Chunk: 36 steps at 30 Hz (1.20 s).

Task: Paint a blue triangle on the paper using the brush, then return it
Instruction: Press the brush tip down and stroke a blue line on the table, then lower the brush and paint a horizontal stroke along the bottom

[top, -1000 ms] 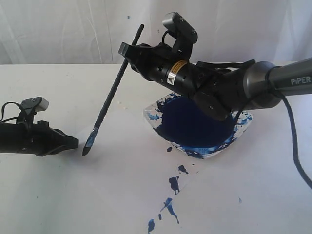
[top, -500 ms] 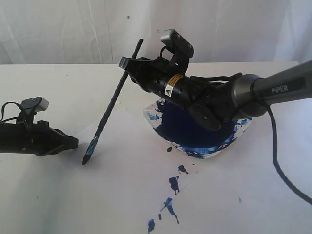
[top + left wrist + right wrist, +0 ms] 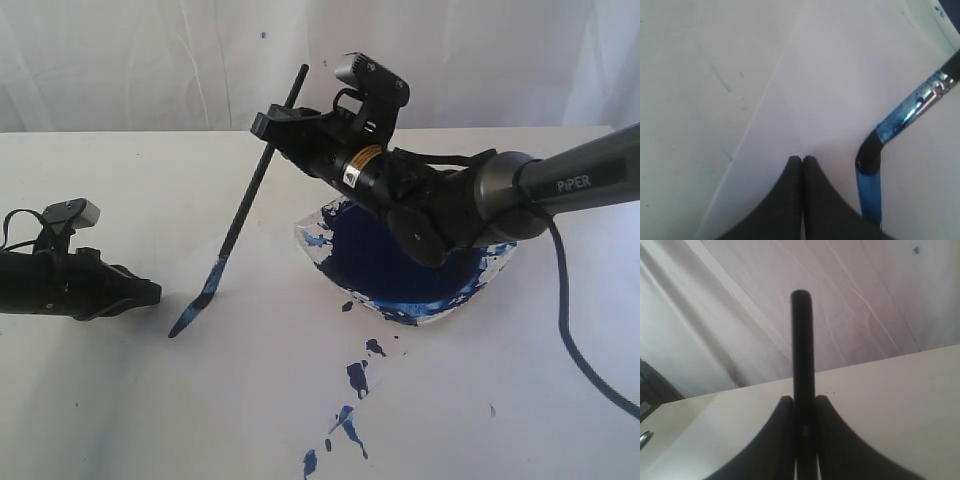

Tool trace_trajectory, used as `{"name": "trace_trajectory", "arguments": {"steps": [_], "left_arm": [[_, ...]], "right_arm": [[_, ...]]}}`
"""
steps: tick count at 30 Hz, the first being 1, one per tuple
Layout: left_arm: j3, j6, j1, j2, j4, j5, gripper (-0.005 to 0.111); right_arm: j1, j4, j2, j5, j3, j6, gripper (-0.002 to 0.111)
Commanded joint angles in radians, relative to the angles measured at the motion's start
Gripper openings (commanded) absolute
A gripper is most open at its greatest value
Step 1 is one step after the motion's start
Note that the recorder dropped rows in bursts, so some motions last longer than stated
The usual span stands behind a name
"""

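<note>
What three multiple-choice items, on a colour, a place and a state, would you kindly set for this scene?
1. Paint in the dish: A blue, B red, C green.
2. The brush tip rests: A in the dish, B on the paper, C in the air.
3. The right gripper's jaws are: A wide open, B shut empty, C shut on the brush.
Answers: A, deep blue fills the dish; B, bent bristles press the paper; C, the jaws clamp the handle.

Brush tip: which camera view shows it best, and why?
The left wrist view: the brush tip is close, bent against the paper. The exterior view shows the whole brush but a small tip; the right wrist view shows only its handle in the right tool.
</note>
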<state>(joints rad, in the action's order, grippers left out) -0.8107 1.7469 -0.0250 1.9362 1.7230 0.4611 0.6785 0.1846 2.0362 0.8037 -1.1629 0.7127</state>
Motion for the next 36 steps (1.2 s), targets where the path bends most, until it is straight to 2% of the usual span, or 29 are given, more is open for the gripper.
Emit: {"name": "trace_trajectory", "arguments": {"steps": [1, 13, 22, 29, 36], "left_arm": [[0.009, 0.004, 0.002, -0.006, 0.021, 0.004, 0.000], [0.009, 0.004, 0.002, -0.006, 0.021, 0.004, 0.000], [0.009, 0.004, 0.002, -0.006, 0.021, 0.004, 0.000], [0.009, 0.004, 0.002, -0.006, 0.021, 0.004, 0.000], [0.009, 0.004, 0.002, -0.006, 0.021, 0.004, 0.000]], "right_arm": [[-0.002, -0.063, 0.000, 0.006, -0.004, -0.102, 0.005], [-0.002, -0.286, 0.000, 0.066, -0.004, -0.327, 0.005], [-0.002, -0.286, 0.000, 0.124, -0.004, -0.350, 0.005], [-0.002, -0.276, -0.034, 0.115, 0.001, -0.290, 0.005], [-0.002, -0.106, -0.116, 0.024, 0.001, -0.181, 0.005]]}}
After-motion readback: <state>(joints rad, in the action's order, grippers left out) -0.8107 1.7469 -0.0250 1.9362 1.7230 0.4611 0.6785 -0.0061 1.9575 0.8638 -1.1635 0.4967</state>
